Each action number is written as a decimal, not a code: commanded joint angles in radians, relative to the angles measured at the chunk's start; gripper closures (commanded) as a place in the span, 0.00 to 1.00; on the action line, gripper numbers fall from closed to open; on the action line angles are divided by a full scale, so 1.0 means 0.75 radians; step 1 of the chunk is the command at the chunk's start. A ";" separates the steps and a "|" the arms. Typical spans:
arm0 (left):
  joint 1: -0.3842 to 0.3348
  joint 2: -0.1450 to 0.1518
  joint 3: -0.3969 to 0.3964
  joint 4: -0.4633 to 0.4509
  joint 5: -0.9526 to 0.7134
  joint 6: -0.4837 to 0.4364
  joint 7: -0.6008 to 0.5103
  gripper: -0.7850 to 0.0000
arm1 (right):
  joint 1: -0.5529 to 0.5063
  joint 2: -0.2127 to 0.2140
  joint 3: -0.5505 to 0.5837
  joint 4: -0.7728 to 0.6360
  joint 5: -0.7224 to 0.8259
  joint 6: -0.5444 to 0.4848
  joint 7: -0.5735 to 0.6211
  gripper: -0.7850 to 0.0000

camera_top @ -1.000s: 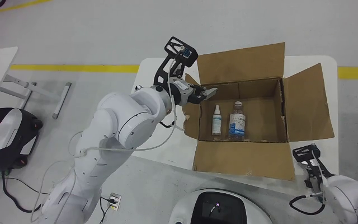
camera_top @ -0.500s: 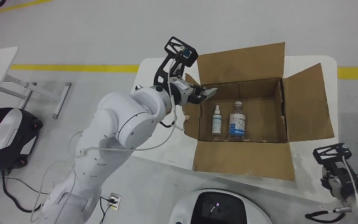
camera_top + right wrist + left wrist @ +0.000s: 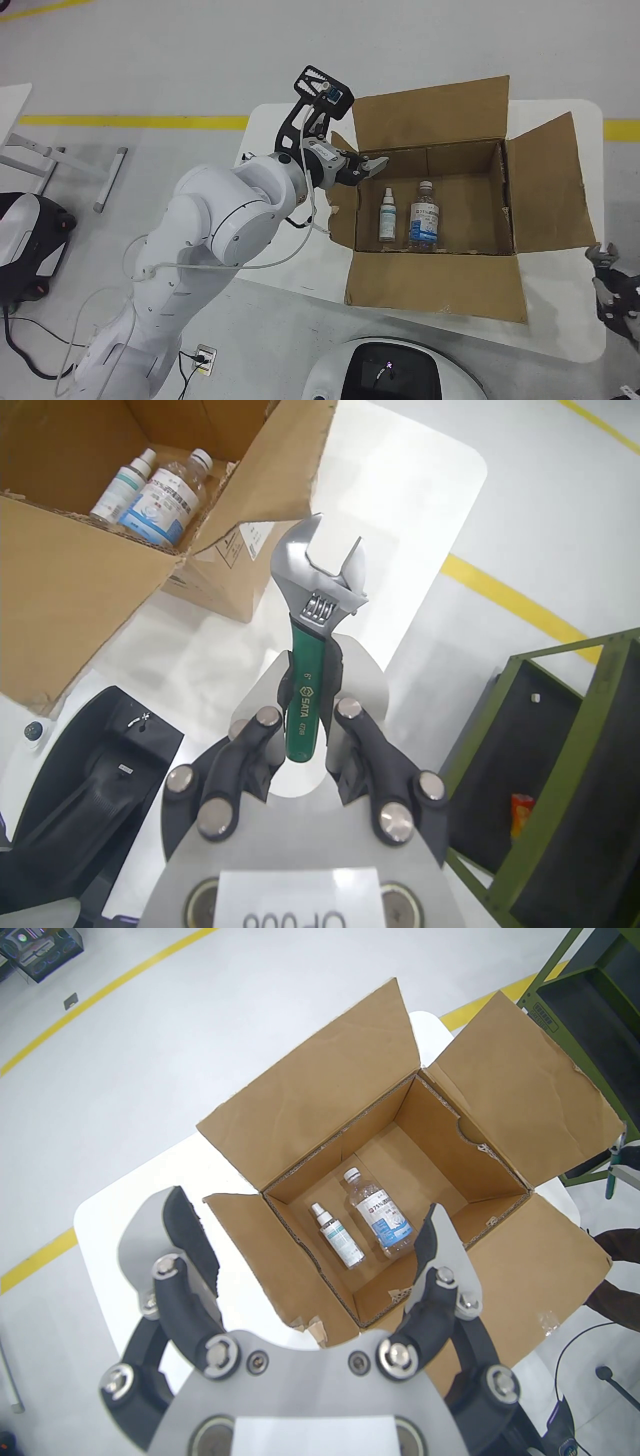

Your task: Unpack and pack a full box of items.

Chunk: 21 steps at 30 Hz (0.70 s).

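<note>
An open cardboard box point(image 3: 540, 190) point(image 3: 495, 1093) point(image 3: 60, 590) stands on the white table point(image 3: 270, 130) with its flaps spread. Inside lie a small white spray bottle point(image 3: 387, 216) point(image 3: 337, 1237) point(image 3: 121, 485) and a clear water bottle point(image 3: 425, 217) point(image 3: 381, 1215) point(image 3: 167, 502) side by side. My left gripper point(image 3: 362, 165) point(image 3: 310, 1228) hangs open above the box's left flap with nothing between its fingers. My right gripper point(image 3: 311, 670) is shut on a green-handled adjustable wrench point(image 3: 320, 600), off the table's right front corner; its arm point(image 3: 615, 290) shows at the top view's right edge.
A dark green metal rack point(image 3: 560, 750) point(image 3: 590, 988) stands on the floor to the right of the table. Yellow floor lines point(image 3: 130, 121) run behind the table. A white frame point(image 3: 60, 160) sits on the floor at the left.
The right arm has swung away to the right, from beside the box's front right corner to the picture's right edge. The left arm and the bottles have stayed still.
</note>
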 commanded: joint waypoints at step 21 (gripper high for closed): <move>0.163 0.015 -0.174 -0.073 0.153 0.017 0.127 0.00 | -0.197 0.022 0.184 0.000 0.250 -0.499 -0.367 1.00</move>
